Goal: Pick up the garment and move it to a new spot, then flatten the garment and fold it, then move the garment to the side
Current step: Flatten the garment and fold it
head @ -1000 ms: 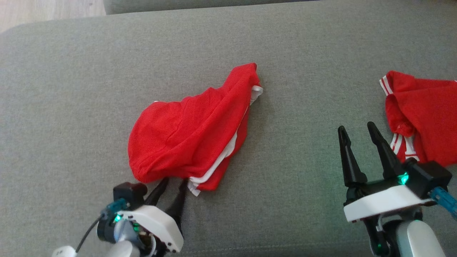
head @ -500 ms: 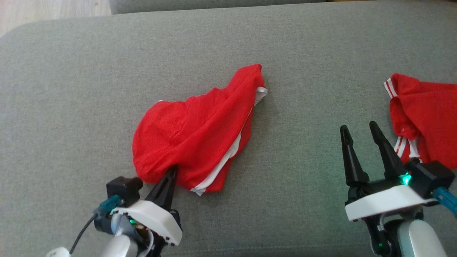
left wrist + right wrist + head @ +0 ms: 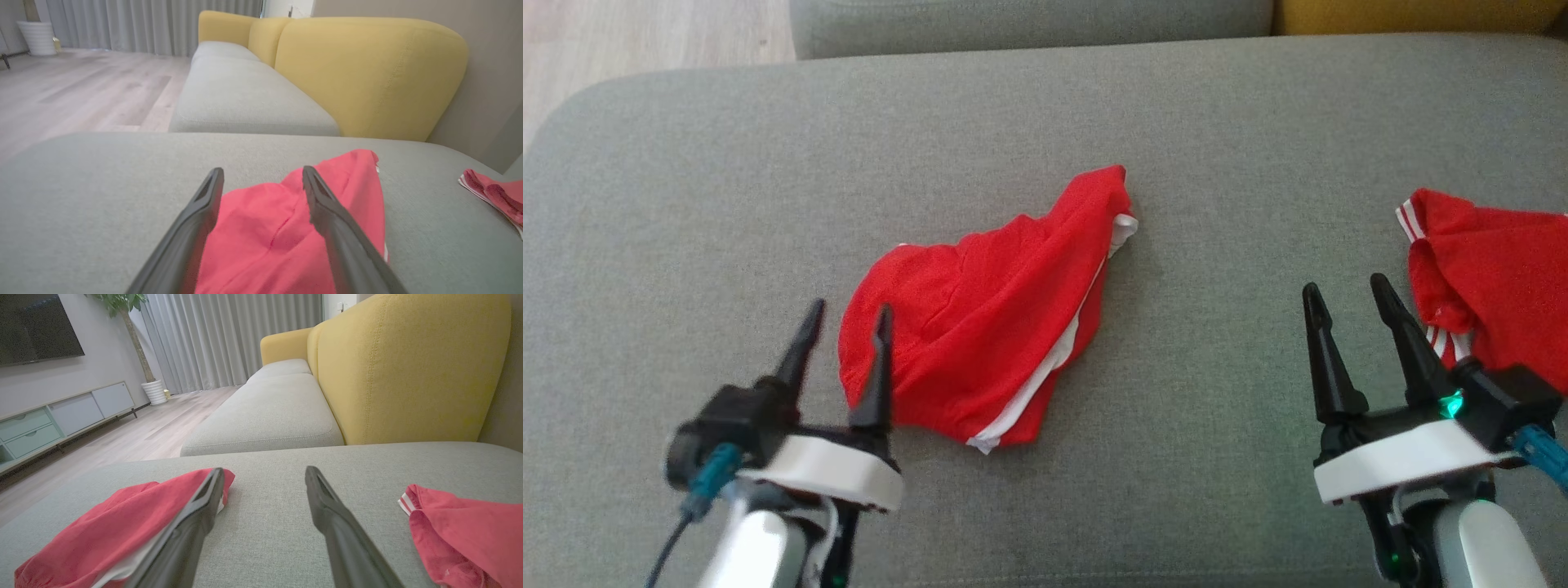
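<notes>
2 pairs of jaws spread, left gripper [image 3: 849,307] at garment [image 3: 996,318] edge; right wrist view: TV [image 3: 36,328].

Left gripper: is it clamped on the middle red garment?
No, the left gripper stands open, fingers spread near the middle red garment, gripping nothing.

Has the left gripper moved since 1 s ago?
Yes. Judged against the red garment, the left gripper has shifted left and forward: from closing at its near hem to standing open at its left edge.
</notes>
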Controlling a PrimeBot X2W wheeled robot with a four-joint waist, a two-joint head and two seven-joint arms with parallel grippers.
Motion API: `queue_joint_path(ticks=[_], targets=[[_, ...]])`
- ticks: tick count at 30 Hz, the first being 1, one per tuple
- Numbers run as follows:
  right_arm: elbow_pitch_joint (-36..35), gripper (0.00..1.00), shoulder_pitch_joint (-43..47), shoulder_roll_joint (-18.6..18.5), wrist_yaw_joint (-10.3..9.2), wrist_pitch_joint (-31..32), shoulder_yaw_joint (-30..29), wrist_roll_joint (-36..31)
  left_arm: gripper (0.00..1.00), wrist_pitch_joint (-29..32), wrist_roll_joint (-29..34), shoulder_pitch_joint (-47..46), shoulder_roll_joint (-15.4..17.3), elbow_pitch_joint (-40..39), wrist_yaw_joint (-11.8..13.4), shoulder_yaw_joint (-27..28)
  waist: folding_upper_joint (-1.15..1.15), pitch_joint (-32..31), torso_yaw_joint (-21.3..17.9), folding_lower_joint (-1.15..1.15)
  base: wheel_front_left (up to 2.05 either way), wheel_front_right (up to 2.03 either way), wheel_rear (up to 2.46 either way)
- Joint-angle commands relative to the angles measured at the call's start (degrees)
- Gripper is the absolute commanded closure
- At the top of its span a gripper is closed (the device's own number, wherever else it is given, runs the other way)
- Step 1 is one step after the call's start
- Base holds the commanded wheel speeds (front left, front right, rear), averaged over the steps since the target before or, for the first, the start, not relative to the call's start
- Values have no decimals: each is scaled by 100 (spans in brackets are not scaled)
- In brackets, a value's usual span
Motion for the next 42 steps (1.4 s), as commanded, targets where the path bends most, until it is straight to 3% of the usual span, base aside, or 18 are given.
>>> queue_joint_path(ticks=[1,10,30,36,42], targets=[[-243,0,-66,-8,-5,21,107,-62,0,-117,116,-177,154,-293,122,297,0,-66,11,0,0,0,0],[-398,0,235,-8,-5,169,17,-299,0,-227,408,209,485,-461,474,550,0,-361,18,0,0,0,0],[-549,0,427,-8,-5,300,0,-217,0,-124,264,492,504,-487,497,434,0,-447,41,0,0,0,0],[-555,0,390,-8,-5,301,-6,-207,0,-96,297,279,491,-467,369,271,0,-373,58,0,0,0,0],[-552,0,291,-8,-5,299,60,-192,0,285,183,-240,362,-32,-127,-194,0,-170,24,0,0,0,0]])
